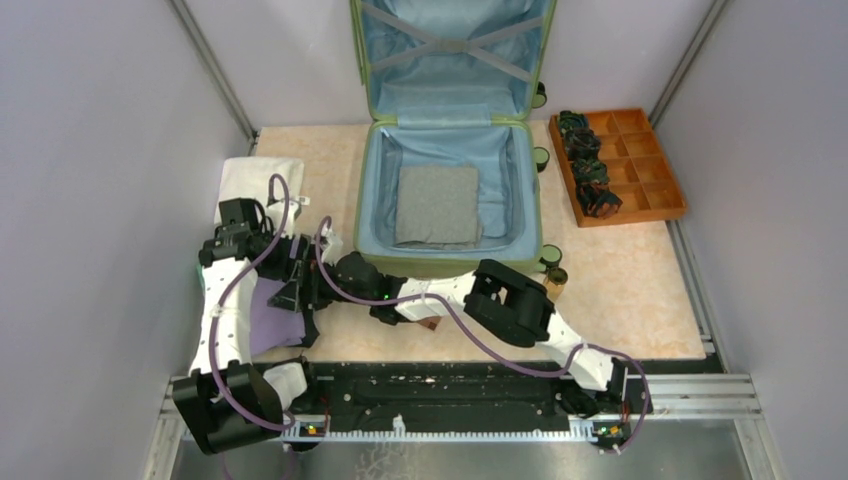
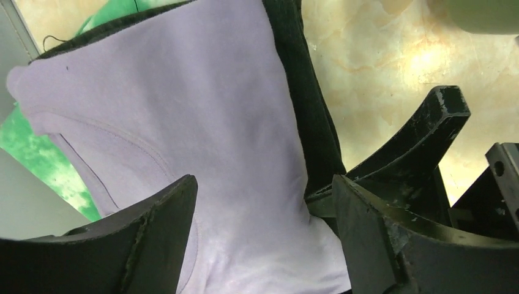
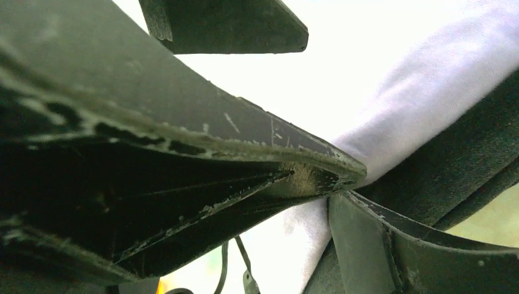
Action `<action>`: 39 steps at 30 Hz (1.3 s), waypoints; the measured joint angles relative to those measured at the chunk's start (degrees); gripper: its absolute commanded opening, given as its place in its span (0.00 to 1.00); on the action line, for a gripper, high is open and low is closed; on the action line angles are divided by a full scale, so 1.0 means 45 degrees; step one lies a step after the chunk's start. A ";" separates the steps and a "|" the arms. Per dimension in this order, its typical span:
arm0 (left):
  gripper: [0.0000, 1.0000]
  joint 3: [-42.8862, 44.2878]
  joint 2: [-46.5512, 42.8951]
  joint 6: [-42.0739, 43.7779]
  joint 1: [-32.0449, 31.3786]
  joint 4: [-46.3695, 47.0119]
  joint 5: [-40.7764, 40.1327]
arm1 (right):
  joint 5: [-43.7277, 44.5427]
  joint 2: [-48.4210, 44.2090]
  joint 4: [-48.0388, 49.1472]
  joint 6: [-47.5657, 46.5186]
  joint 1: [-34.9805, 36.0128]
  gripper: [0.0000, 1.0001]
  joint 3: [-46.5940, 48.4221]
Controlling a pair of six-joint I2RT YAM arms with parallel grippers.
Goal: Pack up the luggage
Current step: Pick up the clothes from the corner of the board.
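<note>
1. Left gripper (image 2: 263,184): jaws spread wide, one on each side of a lavender shirt (image 2: 183,122) lying on the table (image 2: 379,55). We judge nothing is pinched.
2. Right gripper (image 1: 305,290): reaches across to the same shirt. Its wrist view is crowded with dark fingers (image 3: 183,135) against pale cloth. We cannot tell whether its jaws are apart or closed, or whether it holds anything.
3. Under the shirt there is one black garment (image 2: 312,110). A bright green patch (image 2: 37,153) shows below that, and we cannot tell what it is.
4. Further back on the left, one white folded cloth (image 1: 262,180) sits on the table with no gripper on it.
5. The suitcase (image 1: 375,190) lies open at the far middle of the table, lid stood up at the back. One grey folded cloth (image 1: 437,205) lies flat in its base.
6. Far right, one orange tray (image 1: 650,170) sits beside the suitcase, not touching. It holds dark bundles (image 1: 585,160) in its left column, about four, but they are too small to be sure.
7. Progress, our judgement: early. One piece is packed, three are outside (lavender, black, white), and the lid is not yet closed.
8. Counts: two arms, one suitcase, one tray, four cloth pieces.
</note>
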 measured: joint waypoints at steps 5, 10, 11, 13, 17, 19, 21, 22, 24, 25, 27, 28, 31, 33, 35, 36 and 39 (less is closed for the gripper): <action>0.95 0.0209 -0.0015 -0.0248 0.0000 0.0097 -0.0092 | -0.0253 0.0189 0.0889 0.0534 -0.0068 0.86 -0.0126; 0.96 0.0641 -0.0019 -0.0690 0.0185 0.0296 -0.0670 | -0.0675 0.0461 0.1826 0.1394 -0.0199 0.83 -0.0102; 0.96 0.0753 -0.0019 -0.0801 0.0282 0.0359 -0.0884 | -0.0690 0.0476 0.1885 0.1549 -0.0199 0.82 -0.0102; 0.96 0.1137 -0.0083 -0.0981 0.0554 0.0427 -0.1355 | -0.0505 0.0520 0.1447 0.1812 -0.0233 0.81 -0.0126; 0.97 0.1418 -0.0651 -0.1205 0.0753 0.1035 -0.2414 | -0.0228 0.0850 0.0063 0.2132 -0.0525 0.79 -0.0121; 0.97 0.1418 -0.1015 -0.1234 0.0767 0.1302 -0.2919 | -0.0170 0.0850 -0.0204 0.2263 -0.0539 0.77 0.0015; 0.97 0.1418 -0.1282 -0.1229 0.0763 0.1515 -0.3186 | -0.0165 0.0850 -0.0262 0.2365 -0.0544 0.74 0.0063; 0.97 0.1418 -0.1375 -0.1214 0.0767 0.1588 -0.3288 | -0.0180 0.0850 -0.0233 0.2409 -0.0544 0.70 0.0063; 0.97 0.1389 -0.1496 -0.1171 0.0767 0.1719 -0.3487 | -0.0277 0.0913 0.0000 0.2472 -0.0563 0.62 0.0063; 0.97 0.1331 -0.1525 -0.1146 0.0767 0.1807 -0.3604 | -0.0374 0.0986 0.0204 0.2467 -0.0593 0.58 0.0073; 0.97 0.1127 -0.1579 -0.1093 0.0767 0.1880 -0.3769 | -0.0685 0.1219 0.0427 0.2623 -0.0675 0.54 0.0253; 0.97 0.0981 -0.1613 -0.1049 0.0767 0.1885 -0.3832 | -0.0889 0.1404 0.0491 0.2720 -0.0743 0.54 0.0418; 0.97 0.0758 -0.1666 -0.0947 0.0777 0.1783 -0.3900 | -0.1554 0.2016 0.0505 0.3045 -0.1015 0.59 0.1107; 0.98 0.0758 -0.1666 -0.0942 0.0782 0.1768 -0.3891 | -0.1787 0.2132 -0.0223 0.3099 -0.1098 0.55 0.1744; 0.98 0.0782 -0.1661 -0.0952 0.0797 0.1685 -0.3842 | -0.1792 0.2312 -0.1059 0.3089 -0.1122 0.43 0.2599; 0.98 0.0831 -0.1651 -0.0952 0.0816 0.1564 -0.3779 | -0.1802 0.2429 -0.1399 0.3099 -0.1137 0.26 0.2948; 0.98 0.1054 -0.1651 -0.0967 0.0865 0.1302 -0.3614 | -0.1836 0.2633 -0.1972 0.3118 -0.1166 0.00 0.3240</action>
